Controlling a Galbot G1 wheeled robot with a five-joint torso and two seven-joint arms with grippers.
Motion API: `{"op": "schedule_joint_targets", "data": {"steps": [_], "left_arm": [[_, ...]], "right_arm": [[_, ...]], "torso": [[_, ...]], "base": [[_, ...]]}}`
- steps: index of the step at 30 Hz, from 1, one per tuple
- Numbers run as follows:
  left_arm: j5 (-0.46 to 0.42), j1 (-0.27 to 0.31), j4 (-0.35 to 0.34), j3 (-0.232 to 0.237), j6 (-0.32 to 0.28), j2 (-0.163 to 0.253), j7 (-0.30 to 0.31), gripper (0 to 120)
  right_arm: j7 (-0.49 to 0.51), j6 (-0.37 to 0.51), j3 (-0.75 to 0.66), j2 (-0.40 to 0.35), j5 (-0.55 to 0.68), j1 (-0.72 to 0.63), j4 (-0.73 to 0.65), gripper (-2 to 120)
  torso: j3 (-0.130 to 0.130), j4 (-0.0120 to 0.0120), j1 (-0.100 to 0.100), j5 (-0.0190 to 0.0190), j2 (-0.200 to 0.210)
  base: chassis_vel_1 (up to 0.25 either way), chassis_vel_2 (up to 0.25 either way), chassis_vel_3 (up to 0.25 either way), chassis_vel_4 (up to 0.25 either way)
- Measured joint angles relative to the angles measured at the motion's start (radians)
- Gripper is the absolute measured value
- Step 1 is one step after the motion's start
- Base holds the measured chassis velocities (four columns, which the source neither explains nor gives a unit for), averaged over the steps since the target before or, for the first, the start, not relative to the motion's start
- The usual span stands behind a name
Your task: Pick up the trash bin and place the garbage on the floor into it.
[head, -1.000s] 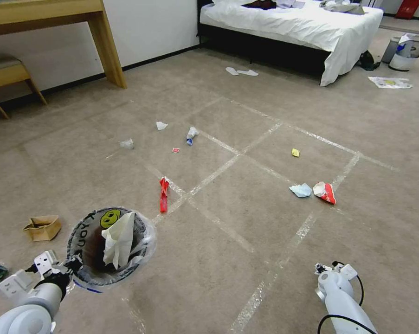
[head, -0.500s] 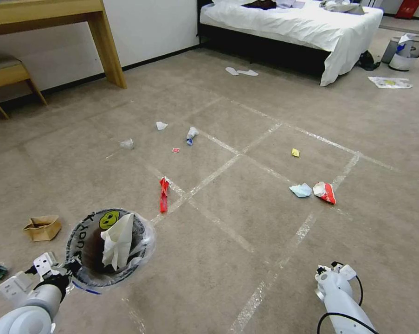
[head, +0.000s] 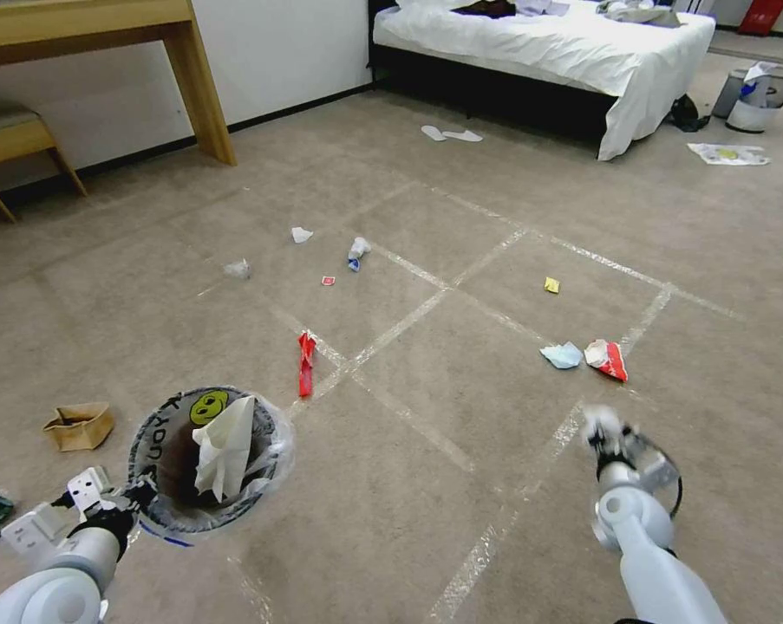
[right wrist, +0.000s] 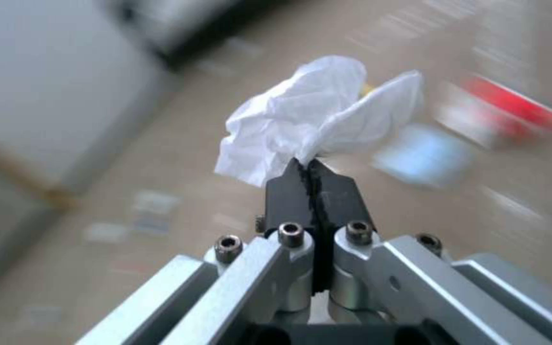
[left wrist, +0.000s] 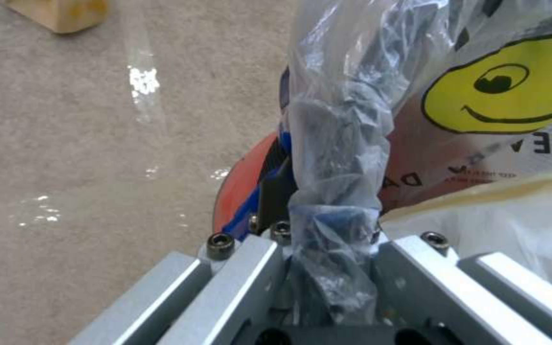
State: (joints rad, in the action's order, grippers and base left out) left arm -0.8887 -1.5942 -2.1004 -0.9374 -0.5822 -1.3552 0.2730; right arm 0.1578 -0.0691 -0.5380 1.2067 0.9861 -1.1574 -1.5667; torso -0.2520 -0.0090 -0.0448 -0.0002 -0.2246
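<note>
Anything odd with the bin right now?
A white tissue pokes up past the trash bin rim, not settled inside. The left gripper pinches rim and liner; the right gripper holds another tissue.

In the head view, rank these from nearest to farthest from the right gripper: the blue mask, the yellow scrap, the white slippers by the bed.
Measured from the right gripper, shut on a white tissue:
1. Blue mask, just ahead on the floor, beside a red-and-white wrapper.
2. Yellow scrap, farther ahead, in the next taped square.
3. White slippers, far ahead near the bed.
</note>
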Motion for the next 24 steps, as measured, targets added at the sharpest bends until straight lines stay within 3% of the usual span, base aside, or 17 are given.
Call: {"op": "schedule_joint_targets", "data": {"steps": [1, 2, 4, 8, 10, 15, 16, 17, 19, 24], "left_arm": [[-0.006, 0.003, -0.008, 0.007, -0.007, 0.003, 0.007, 0], [-0.006, 0.003, -0.008, 0.007, -0.007, 0.003, 0.007, 0], [-0.023, 0.008, -0.019, 0.013, -0.015, 0.013, 0.016, 0], [-0.05, 0.012, -0.03, 0.016, -0.025, 0.026, 0.027, 0], [-0.102, 0.021, -0.044, 0.023, -0.041, 0.046, 0.045, 0], [-0.139, 0.033, -0.058, 0.034, -0.054, 0.065, 0.055, 0], [-0.147, 0.042, -0.062, 0.043, -0.061, 0.076, 0.057, 0], [-0.147, 0.042, -0.062, 0.043, -0.061, 0.076, 0.057, 0], [-0.16, 0.053, -0.063, 0.05, -0.068, 0.085, 0.062, 0], [-0.168, 0.064, -0.055, 0.052, -0.071, 0.097, 0.064, 0]], "right_arm": [[-0.054, -0.045, 0.052, -0.05, 0.02, 0.003, -0.131, 0], [-0.054, -0.045, 0.052, -0.05, 0.02, 0.003, -0.131, 0], [-0.115, -0.092, 0.15, -0.148, 0.056, 0.036, -0.287, 0], [-0.15, -0.111, 0.243, -0.21, 0.087, 0.081, -0.372, 0], [-0.187, -0.118, 0.396, -0.26, 0.136, 0.171, -0.462, 0], [-0.2, -0.116, 0.605, -0.275, 0.191, 0.312, -0.514, 0], [-0.183, -0.105, 0.736, -0.273, 0.204, 0.411, -0.518, 0], [-0.183, -0.105, 0.736, -0.273, 0.204, 0.411, -0.518, 0], [-0.133, -0.082, 0.888, -0.264, 0.214, 0.511, -0.519, 0], [-0.067, -0.033, 1.031, -0.26, 0.22, 0.589, -0.524, 0]], "torso": [[0.0, 0.0, 0.0, 0.0001, 0.0], [0.0, 0.0, 0.0, 0.0001, 0.0], [0.0, -0.0001, 0.0, -0.0006, 0.0], [0.0, -0.0001, 0.0, 0.0001, 0.0], [0.0, -0.0002, 0.0, 0.0002, 0.0], [0.0, -0.0002, 0.0, 0.0002, 0.0], [0.0, 0.0001, 0.0, -0.0002, 0.0], [0.0, 0.0001, 0.0, -0.0002, 0.0], [0.0, 0.0001, 0.0, -0.0001, 0.0], [0.0, -0.0003, 0.0, -0.0001, 0.0]], "base": [[0.0, 0.0, 0.0, 0.0], [0.0, 0.0, 0.0, 0.0], [0.0, 0.0, 0.0, 0.0], [0.0, 0.0, 0.0, 0.0], [0.0, 0.0, 0.0, 0.0], [0.0, 0.0, 0.0, 0.0], [0.0, 0.0, 0.0, 0.0], [0.0, 0.0, 0.0, 0.0], [0.0, 0.0, 0.0, 0.0], [0.0, 0.0, 0.0, 0.0]]}}
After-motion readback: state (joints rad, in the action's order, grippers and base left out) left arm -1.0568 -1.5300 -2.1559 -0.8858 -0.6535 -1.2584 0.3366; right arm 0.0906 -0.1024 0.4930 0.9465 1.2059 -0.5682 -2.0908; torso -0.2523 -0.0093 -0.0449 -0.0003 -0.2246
